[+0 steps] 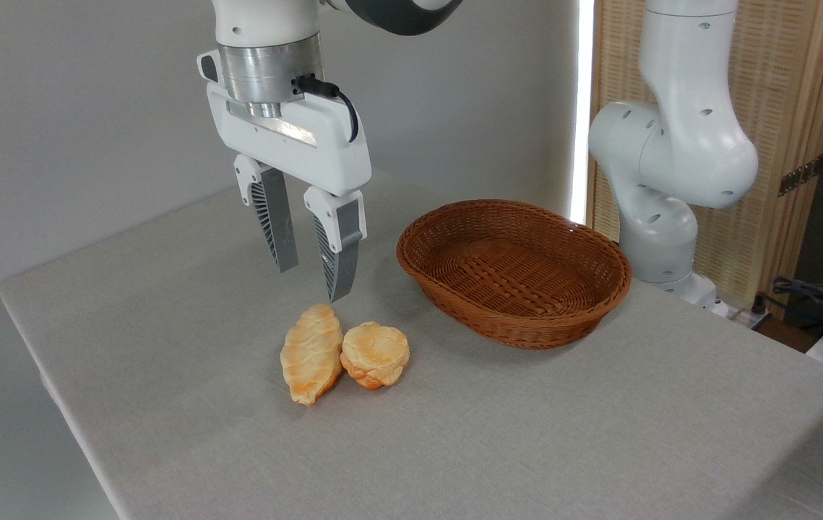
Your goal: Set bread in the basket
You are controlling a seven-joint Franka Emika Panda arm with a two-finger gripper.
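Note:
The bread (376,353), a small round golden bun with a pale lumpy top, lies on the grey table toward the front. It touches a longer ridged croissant-shaped loaf (311,352) on its left. The brown wicker basket (454,303) stands empty behind and to the right of the bun. My gripper (311,284) hangs open above the table, just behind and well above the two pieces, with nothing between its fingers. Its fingertips are well above the loaf's far end and touch nothing.
The grey cloth-covered table (527,448) has its left edge running diagonally at the picture's left. The arm's white base (660,217) stands at the table's back right, beside a wooden screen. Cables lie at the far right.

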